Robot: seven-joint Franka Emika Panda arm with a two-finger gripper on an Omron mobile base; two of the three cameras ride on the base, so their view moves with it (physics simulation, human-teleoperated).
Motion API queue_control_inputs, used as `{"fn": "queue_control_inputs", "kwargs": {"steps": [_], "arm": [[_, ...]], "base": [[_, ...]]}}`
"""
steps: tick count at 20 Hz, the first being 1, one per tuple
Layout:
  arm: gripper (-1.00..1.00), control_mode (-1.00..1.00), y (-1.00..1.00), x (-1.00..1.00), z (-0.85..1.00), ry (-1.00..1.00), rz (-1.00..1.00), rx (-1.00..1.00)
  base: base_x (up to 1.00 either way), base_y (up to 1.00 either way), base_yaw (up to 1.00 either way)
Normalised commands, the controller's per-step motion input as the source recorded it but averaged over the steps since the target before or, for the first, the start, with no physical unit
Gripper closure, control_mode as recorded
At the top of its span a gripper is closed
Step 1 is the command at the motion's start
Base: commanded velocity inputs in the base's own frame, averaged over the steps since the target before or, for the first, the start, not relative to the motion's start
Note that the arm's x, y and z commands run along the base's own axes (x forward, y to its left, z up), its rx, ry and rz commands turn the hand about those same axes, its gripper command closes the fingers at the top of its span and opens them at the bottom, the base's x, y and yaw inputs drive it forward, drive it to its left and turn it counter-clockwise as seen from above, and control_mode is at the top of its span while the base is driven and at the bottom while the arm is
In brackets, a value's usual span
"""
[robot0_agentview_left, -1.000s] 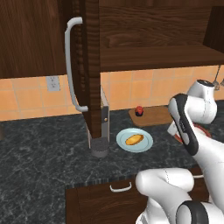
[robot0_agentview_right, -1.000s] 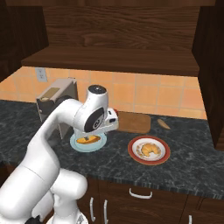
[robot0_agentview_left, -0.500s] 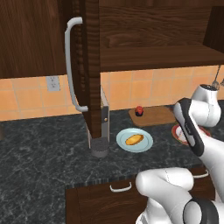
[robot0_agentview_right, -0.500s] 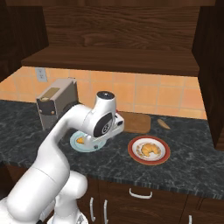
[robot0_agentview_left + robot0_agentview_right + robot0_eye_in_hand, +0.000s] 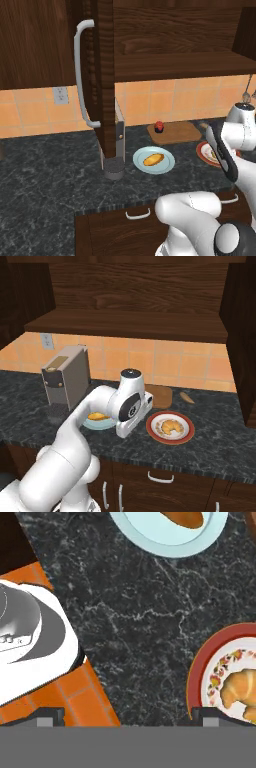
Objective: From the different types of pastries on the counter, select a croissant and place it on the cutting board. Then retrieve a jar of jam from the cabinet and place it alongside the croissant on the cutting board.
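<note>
Golden, curved croissant (image 5: 171,427) is seen on a round red-rimmed plate (image 5: 152,432) on the marbled bench (image 5: 215,448). Pincer (image 5: 127,714) is held above with fingertips wide apart, grasping nothing. Red jam jar (image 5: 159,127) is seen on the wooden cutting board (image 5: 180,133).

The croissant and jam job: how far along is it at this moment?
Looks done: the jar of jam stands on the cutting board, and the cabinet door hangs open. In hand: nothing is held; the gripper hovers over the counter beside the red-rimmed plate. Left: the croissant lies on that plate and must go onto the board beside the jar.
</note>
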Motion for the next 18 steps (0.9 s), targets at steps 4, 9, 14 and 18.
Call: {"fn": "queue_control_inputs", "kwargs": {"steps": [4, 9, 14, 18], "arm": [[-1.00, -1.00, -0.63, 0.32, -0.14, -0.01, 0.41, 0.00], [-1.00, -1.00, -0.57, 0.47, -0.01, -0.04, 0.45, 0.00], [-1.00, -1.00, -0.03, 0.65, 0.04, 0.07, 0.20, -0.01], [-1.00, -1.00, 0.05, 0.17, 0.00, 0.01, 0.20, -0.05]], "base": [[0.00, 0.00, 0.00], [0.00, 0.00, 0.00], [0.00, 0.00, 0.00], [0.00, 0.00, 0.00]]}}
